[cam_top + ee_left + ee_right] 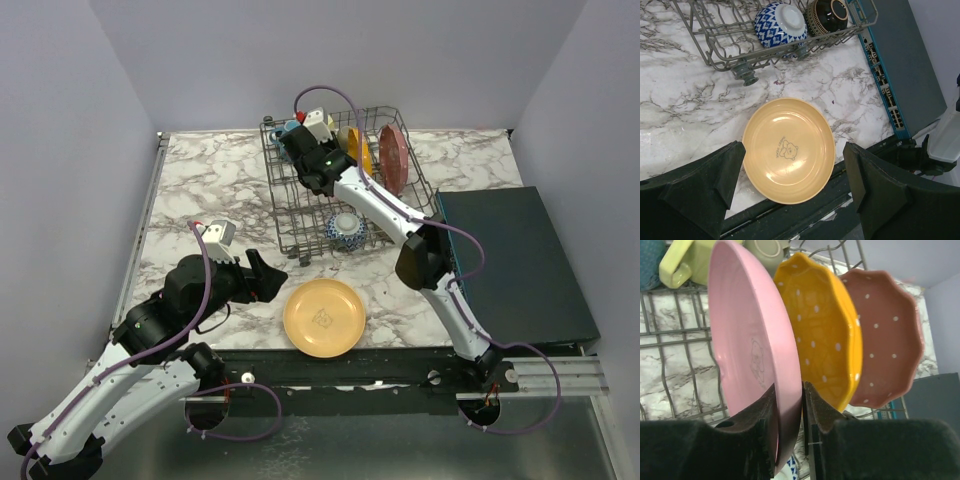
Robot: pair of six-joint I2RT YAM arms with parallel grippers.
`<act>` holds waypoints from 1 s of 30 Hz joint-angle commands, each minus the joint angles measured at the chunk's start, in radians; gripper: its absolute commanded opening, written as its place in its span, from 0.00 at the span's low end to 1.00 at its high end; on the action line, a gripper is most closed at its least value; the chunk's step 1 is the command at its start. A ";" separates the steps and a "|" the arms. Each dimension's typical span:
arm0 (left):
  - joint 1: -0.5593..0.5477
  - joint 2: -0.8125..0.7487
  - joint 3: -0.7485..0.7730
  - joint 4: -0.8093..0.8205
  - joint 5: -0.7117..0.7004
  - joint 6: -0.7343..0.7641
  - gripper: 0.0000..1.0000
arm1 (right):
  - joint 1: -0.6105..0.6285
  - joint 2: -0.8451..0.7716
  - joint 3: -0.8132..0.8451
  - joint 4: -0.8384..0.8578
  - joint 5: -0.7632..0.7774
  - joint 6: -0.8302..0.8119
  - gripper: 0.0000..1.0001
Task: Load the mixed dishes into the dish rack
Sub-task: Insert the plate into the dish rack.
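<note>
Top view: the right gripper (294, 142) reaches into the far end of the dish rack (290, 215), and its own wrist hides its fingertips. Left wrist: the left gripper (792, 150) is spread wide and empty over the yellow plate (790, 172) on the bench (685, 115). Right wrist: the fingers straddle the rim of the upright pink plate (750, 340), which stands in the rack. Whether they pinch it is unclear.

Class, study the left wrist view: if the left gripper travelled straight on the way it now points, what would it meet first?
Most likely the yellow plate lying on the marble table, framed between the fingers of the open left gripper. Depth is unclear, but nothing shows in between.
</note>
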 commanded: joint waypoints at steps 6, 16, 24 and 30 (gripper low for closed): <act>-0.001 -0.012 -0.009 0.016 0.000 0.016 0.89 | 0.003 0.047 0.024 -0.025 -0.060 0.036 0.31; 0.001 -0.011 -0.009 0.016 -0.001 0.016 0.90 | 0.004 0.034 0.028 -0.026 -0.075 0.049 0.49; 0.000 -0.011 -0.009 0.017 -0.001 0.016 0.90 | 0.003 0.012 0.028 -0.022 -0.107 0.068 0.52; 0.002 -0.011 -0.009 0.016 0.000 0.016 0.90 | 0.003 -0.007 0.032 -0.014 -0.084 0.054 0.54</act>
